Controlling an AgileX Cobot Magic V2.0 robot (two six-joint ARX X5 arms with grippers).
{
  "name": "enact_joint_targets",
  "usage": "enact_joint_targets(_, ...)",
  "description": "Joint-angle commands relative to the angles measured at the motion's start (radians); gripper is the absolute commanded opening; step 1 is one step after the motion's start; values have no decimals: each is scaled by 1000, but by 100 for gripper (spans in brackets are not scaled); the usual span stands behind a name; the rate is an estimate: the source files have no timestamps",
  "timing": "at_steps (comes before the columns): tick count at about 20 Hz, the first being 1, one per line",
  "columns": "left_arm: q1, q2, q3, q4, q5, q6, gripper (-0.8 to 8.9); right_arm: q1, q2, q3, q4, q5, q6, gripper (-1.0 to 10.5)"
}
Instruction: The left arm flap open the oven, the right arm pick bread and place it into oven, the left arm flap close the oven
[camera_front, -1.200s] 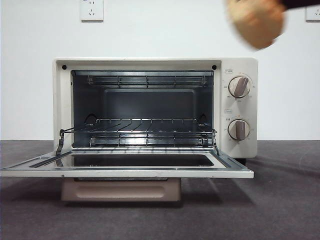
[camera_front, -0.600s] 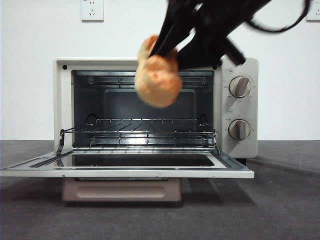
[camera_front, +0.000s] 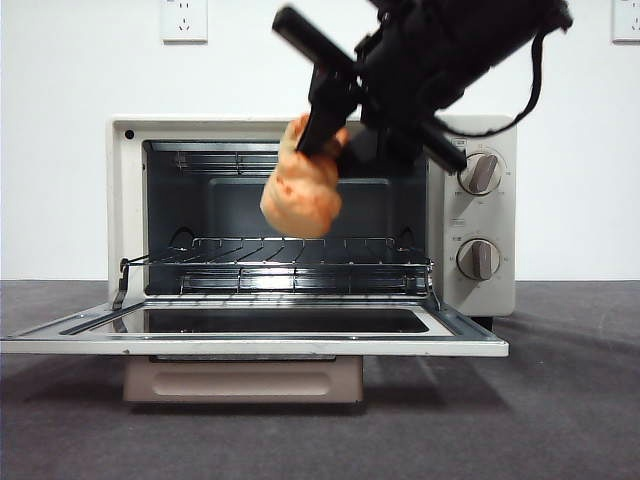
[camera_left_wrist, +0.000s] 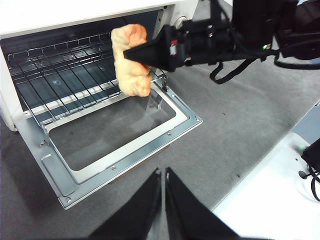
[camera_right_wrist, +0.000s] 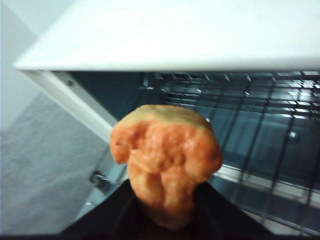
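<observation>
Bread (camera_front: 301, 196) is hanging clenched in the right gripper (camera_front: 318, 140), in front of the oven (camera_front: 480, 215) opening, above its lowered door (camera_front: 250, 345). Left gripper (camera_left_wrist: 163, 175) is waiting nearer, jaws closed, empty.

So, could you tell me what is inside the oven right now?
Inside the oven only a wire rack and heating rods show. The bread, gripped by the right gripper, hangs at the opening and hides part of the back wall.
</observation>
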Motion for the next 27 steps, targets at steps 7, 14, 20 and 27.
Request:
enact_joint_targets(7,-10,1,22,10,3,-18,16,7,61,16,52,151,44,105)
enact_joint_targets(14,-10,1,22,10,3,-20,16,-32,107,16,105,164,146,105)
enact_joint_targets(20,-10,1,22,11,3,-20,16,-42,108,16,108,188,146,193)
enact_joint_targets(27,-10,1,22,9,3,-21,16,-42,107,16,107,177,146,459)
